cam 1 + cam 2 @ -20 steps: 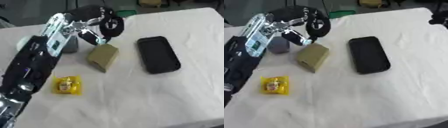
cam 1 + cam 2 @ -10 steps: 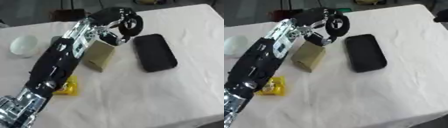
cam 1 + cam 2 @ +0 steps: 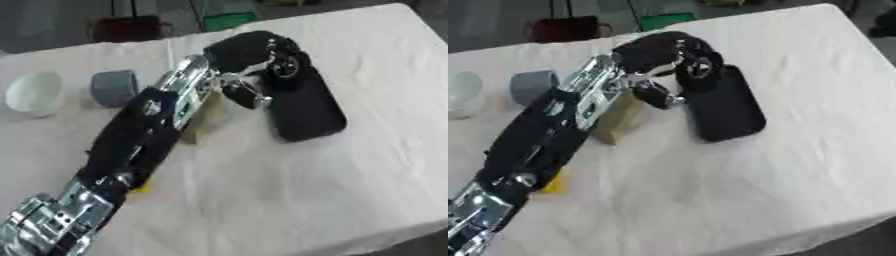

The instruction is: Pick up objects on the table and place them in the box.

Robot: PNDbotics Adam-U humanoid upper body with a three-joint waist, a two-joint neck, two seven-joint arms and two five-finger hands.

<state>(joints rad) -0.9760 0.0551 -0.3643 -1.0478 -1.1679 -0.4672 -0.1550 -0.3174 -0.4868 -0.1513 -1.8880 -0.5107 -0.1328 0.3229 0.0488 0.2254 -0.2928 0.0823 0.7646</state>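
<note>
My left arm reaches from the lower left across the white tablecloth. My left hand (image 3: 254, 50) hovers at the far end of a flat black box (image 3: 302, 107) with rounded corners. Its fingers are curled and its thumb (image 3: 245, 95) points down; I see nothing held in it. A tan block (image 3: 619, 117) stands just left of the box, partly hidden by my forearm. A small yellow item (image 3: 553, 184) peeks out from under my arm lower left. My right hand just shows at the upper right edge of one view.
A grey cup (image 3: 114, 87) and a white bowl (image 3: 33, 92) sit at the far left of the table (image 3: 367, 190). Beyond the table's far edge stand a dark red container (image 3: 127, 27) and a green thing (image 3: 226, 20).
My left hand has swung right, from above the tan block to the far end of the black box. My arm has also shifted, bringing the cup and bowl into fuller view.
</note>
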